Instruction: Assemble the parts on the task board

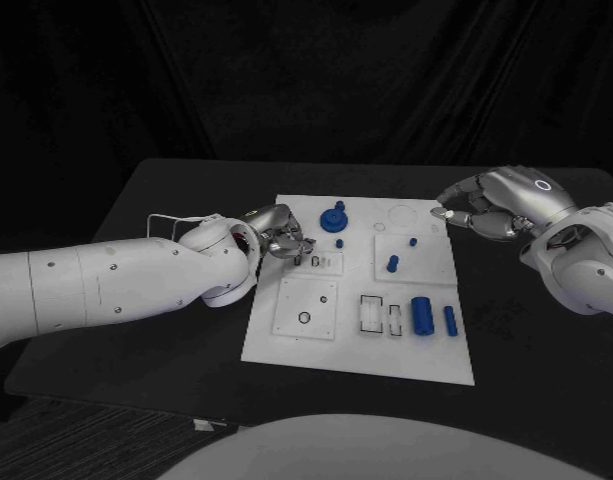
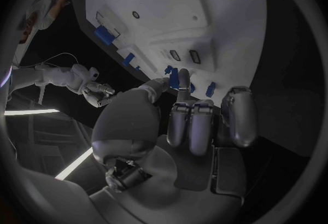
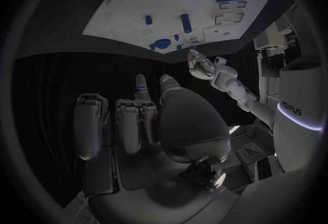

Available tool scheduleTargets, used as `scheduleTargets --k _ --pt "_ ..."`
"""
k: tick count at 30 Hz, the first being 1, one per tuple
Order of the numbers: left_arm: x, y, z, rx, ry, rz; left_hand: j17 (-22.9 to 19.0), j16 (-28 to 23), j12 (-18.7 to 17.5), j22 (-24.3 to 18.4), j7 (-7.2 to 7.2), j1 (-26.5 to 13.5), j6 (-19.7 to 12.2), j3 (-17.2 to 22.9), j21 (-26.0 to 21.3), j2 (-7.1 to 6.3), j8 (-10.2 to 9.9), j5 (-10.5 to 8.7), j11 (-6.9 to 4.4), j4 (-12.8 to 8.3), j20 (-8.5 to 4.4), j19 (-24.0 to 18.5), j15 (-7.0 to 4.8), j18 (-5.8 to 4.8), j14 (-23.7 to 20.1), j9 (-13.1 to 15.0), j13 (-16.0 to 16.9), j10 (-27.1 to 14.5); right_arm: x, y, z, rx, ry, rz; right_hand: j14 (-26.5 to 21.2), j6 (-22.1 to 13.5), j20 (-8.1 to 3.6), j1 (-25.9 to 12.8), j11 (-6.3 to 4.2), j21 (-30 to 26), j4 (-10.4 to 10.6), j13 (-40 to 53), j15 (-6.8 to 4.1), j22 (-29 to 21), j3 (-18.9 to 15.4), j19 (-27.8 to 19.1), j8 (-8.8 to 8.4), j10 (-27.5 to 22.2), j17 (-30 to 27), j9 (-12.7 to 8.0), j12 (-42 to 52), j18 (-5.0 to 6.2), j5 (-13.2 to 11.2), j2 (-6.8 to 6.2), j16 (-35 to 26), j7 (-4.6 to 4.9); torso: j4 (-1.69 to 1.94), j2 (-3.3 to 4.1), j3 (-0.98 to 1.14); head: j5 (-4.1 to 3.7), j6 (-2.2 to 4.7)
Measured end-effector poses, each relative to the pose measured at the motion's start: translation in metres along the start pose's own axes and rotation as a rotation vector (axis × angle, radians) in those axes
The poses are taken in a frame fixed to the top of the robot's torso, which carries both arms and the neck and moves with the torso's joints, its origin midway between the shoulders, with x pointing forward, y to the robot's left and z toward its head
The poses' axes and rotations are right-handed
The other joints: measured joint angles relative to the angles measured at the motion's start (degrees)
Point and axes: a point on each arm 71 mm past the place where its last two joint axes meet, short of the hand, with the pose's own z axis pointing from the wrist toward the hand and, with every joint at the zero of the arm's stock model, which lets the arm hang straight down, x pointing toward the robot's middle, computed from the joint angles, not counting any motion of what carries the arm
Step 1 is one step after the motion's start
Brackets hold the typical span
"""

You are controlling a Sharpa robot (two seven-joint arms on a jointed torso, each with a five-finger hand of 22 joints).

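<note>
Flat white task board (image 1: 289,335) lay mid-table on matte black table (image 1: 133,330). Left hand (image 1: 280,240) sat at the board's left edge, pinching a small blue part (image 2: 174,77) between thumb and fingertip. Right hand (image 1: 489,208) hovered off the far right corner, fingers curled, holding nothing. Ribbed blue cylinder (image 1: 422,315) lay in its slot.

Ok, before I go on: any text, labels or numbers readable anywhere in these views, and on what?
None can be read for sure.
The task board: printed outlines, no lettering to make out.
Right wrist view: a short dark mark on the robot's white body, too blurred and bent to read.
</note>
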Motion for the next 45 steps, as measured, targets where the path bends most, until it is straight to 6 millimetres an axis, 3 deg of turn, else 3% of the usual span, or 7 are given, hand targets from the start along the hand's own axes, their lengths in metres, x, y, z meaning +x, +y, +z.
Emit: scheduleTargets --k 11,18,45 --pt "0.004 -0.011 -0.004 0.076 -0.052 0.122 0.00 0.00 0.00 0.00 -0.31 -0.28 0.32 0.07 0.30 -0.29 0.00 -0.01 0.00 0.40 -0.19 0.64 0.00 0.00 0.00 0.19 0.00 0.00 0.001 0.000 0.000 0.001 0.001 0.000 0.00 0.00 0.00 0.23 0.00 0.00 0.00 0.00 0.00 -0.01 0.00 0.00 0.00 0.00 0.00 0.01 0.00 0.00 0.00 -0.23 0.00 0.00 0.01 -0.01 0.02 0.07 0.00" --pt "0.009 -0.010 -0.005 0.089 -0.067 0.186 0.00 0.00 0.00 0.00 -0.32 -0.58 0.33 0.00 0.30 -0.58 0.00 -0.76 0.01 1.10 -0.19 0.63 -0.22 0.00 0.22 0.19 0.00 0.00 0.000 -0.001 -0.001 0.003 0.001 0.000 0.00 0.00 0.00 0.23 0.00 0.26 0.00 0.00 0.00 -0.01 0.00 0.00 0.00 0.00 0.00 0.01 0.00 0.00 0.00 -0.23 0.00 0.00 0.01 0.00 0.02 -0.35 0.00" --pt "0.022 -0.015 -0.002 0.096 -0.032 0.250 -0.01 0.00 0.00 0.00 -0.51 -1.03 0.53 0.00 0.30 -0.60 0.00 -2.22 0.01 2.06 -0.19 0.63 -0.42 0.00 0.01 0.17 0.00 0.00 0.001 -0.001 -0.001 0.005 0.002 -0.001 0.00 0.15 0.00 0.92 0.00 0.26 -0.24 0.00 0.00 0.03 0.24 0.00 0.00 0.00 0.00 -0.10 0.00 0.00 1.13 -0.45 0.00 -0.15 -0.02 -0.01 0.02 -0.38 0.00"
